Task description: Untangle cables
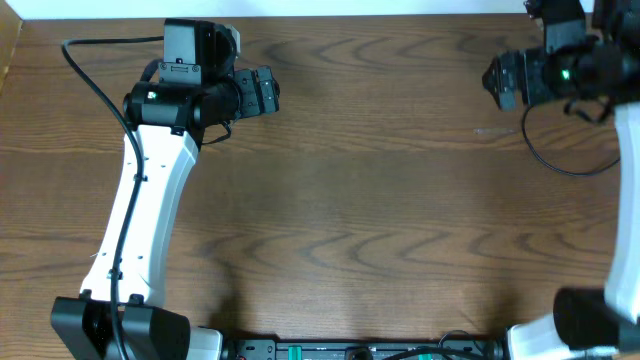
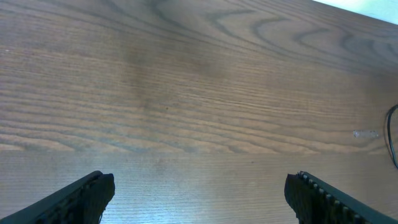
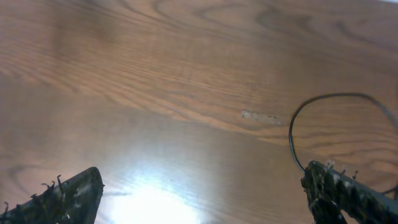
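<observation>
Over one table (image 1: 380,220), two open tools: left tool (image 2: 199,185), right tool (image 3: 200,177).

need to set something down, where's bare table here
The table is bare between the left hand and the right hand, toward the near edge. Crowded only far right, where a black wire loop curls.

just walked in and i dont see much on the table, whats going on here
Two robot arms are set up to untangle cables, but neither holds anything. The left gripper and the right gripper are both open over the bare wooden table. One cord in view is a thin black loop by the right arm. I cannot tell whether it is a cable or the arm's own wire.
</observation>
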